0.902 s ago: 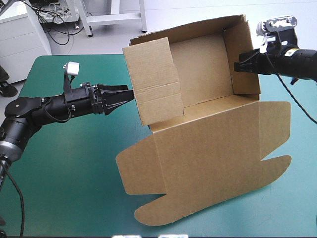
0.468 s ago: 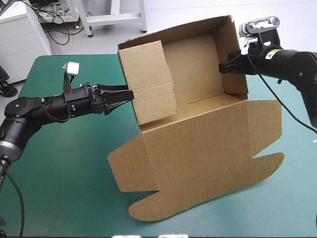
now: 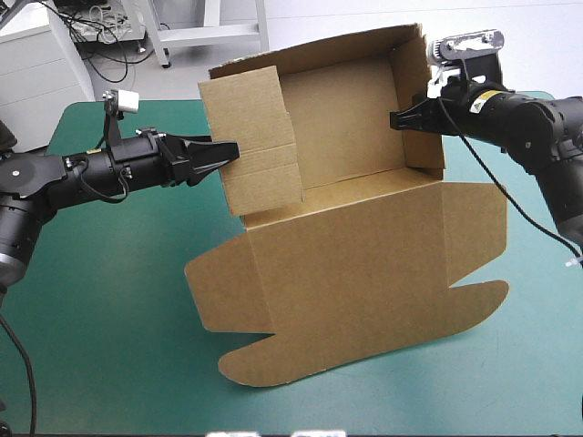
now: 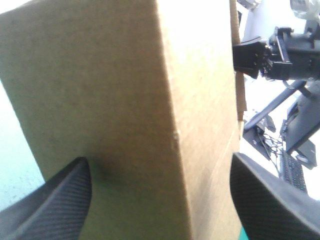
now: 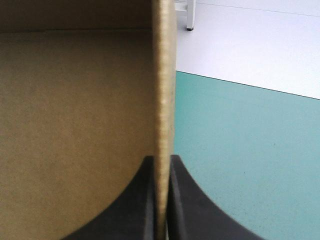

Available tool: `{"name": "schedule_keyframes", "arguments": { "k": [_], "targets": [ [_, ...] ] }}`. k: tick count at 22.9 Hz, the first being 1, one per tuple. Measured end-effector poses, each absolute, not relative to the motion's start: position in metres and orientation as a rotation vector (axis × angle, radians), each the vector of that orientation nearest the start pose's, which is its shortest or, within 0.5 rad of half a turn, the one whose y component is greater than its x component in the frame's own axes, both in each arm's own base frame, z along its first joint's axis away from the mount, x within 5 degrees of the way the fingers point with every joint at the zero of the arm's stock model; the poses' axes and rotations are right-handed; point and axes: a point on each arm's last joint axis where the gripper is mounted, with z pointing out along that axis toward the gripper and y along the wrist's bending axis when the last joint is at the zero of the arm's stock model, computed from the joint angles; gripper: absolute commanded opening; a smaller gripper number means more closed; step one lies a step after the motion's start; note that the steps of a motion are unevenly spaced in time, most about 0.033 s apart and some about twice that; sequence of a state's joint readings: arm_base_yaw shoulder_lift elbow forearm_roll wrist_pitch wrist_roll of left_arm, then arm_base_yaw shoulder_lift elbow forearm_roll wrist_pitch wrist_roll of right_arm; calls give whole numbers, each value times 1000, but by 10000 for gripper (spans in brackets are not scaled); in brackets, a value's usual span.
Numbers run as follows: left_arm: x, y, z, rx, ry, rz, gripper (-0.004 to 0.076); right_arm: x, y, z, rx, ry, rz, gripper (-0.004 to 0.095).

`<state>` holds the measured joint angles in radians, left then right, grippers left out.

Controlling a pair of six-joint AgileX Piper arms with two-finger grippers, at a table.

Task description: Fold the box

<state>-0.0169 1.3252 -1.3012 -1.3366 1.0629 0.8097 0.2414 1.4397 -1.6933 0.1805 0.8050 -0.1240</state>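
High view, box: The brown box is held up in the air from the table's middle toward 1 o'clock, above the teal-green cover. Its walls are raised into an open tray that is tipped so the inside faces 6 o'clock.
High view, lid: The lid spreads unfolded from the tray toward 6 o'clock, its rounded tabs nearest the table's near edge.
High view, left gripper: The left gripper reaches in from 9 o'clock, its tips at the outer face of the tray's left wall.
High view, right gripper: The right gripper comes in from 2 o'clock and nips the tray's right wall at mid-height.
Left wrist view, fingers: The black fingers stand spread wide apart, with a corner of the brown wall filling the space ahead and between them. One finger appears to touch the board, though the close angle leaves that unsure.
Left wrist view, other arm: The right gripper shows beyond the box, at the far wall's edge.
Right wrist view, grip: The two fingers are pressed almost together, pinching the wall's thin edge, which runs straight ahead from between them.
Right wrist view, surroundings: The tray's brown inside lies on one side of the held wall and the teal-green cover on the other.
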Motion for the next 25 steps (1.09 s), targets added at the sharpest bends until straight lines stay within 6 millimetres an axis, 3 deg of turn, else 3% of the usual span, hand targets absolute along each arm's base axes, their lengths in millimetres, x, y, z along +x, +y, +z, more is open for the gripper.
{"name": "schedule_keyframes", "arguments": {
  "k": [4,8,14,20,25],
  "targets": [
    [260,-95,448,459,1895,-1039,541,300,85,473,-296,2006,288,-17],
    [263,-126,462,474,2010,-834,483,301,84,473,-279,2007,285,-17],
    [275,-160,463,366,2141,-548,429,303,83,473,-247,1996,283,-17],
    [286,-180,462,283,2166,-447,388,304,81,473,-217,2001,265,-17],
    [291,-188,472,249,2161,-370,219,308,82,469,-203,2011,266,-17]
  ]
}}
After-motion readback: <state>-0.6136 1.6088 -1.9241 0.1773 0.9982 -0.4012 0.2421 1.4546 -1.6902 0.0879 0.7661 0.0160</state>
